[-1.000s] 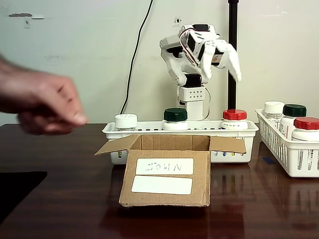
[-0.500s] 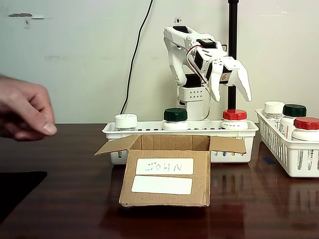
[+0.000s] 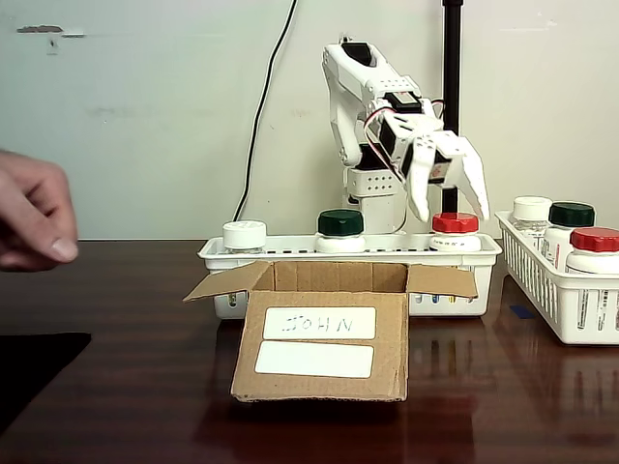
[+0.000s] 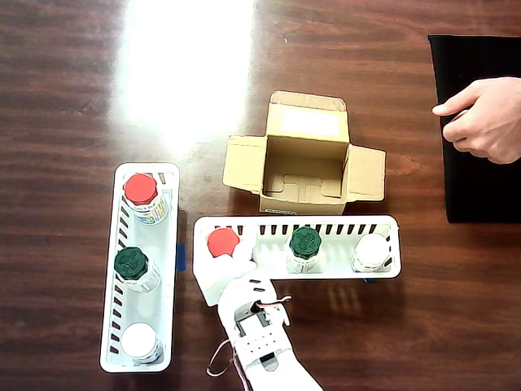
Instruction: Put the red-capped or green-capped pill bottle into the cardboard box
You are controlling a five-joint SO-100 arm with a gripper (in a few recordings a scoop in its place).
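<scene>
The pill bottle [image 3: 456, 230] stands at the right end of the long white basket [image 3: 290, 249] behind the cardboard box [image 3: 324, 332] in the fixed view, its red cap just below the end effector [image 3: 448, 198]. The end effector hangs over it with its two fingers spread apart, holding nothing. From overhead, the red cap [image 4: 222, 242] sits at the left end of that basket [image 4: 326, 226], with the end effector [image 4: 227, 275] right beside it toward the lower edge of the frame.

The box [image 4: 303, 162] lies open and empty at centre frame, flaps out, just above the basket. In the same basket stand a green-capped bottle [image 4: 304, 243] and a white-capped bottle [image 4: 371, 252]. A second basket [image 4: 110, 269] at left holds three more bottles. A person's hand [image 4: 482, 119] rests over a black mat [image 4: 472, 191] at upper right on the tabletop [image 4: 81, 98].
</scene>
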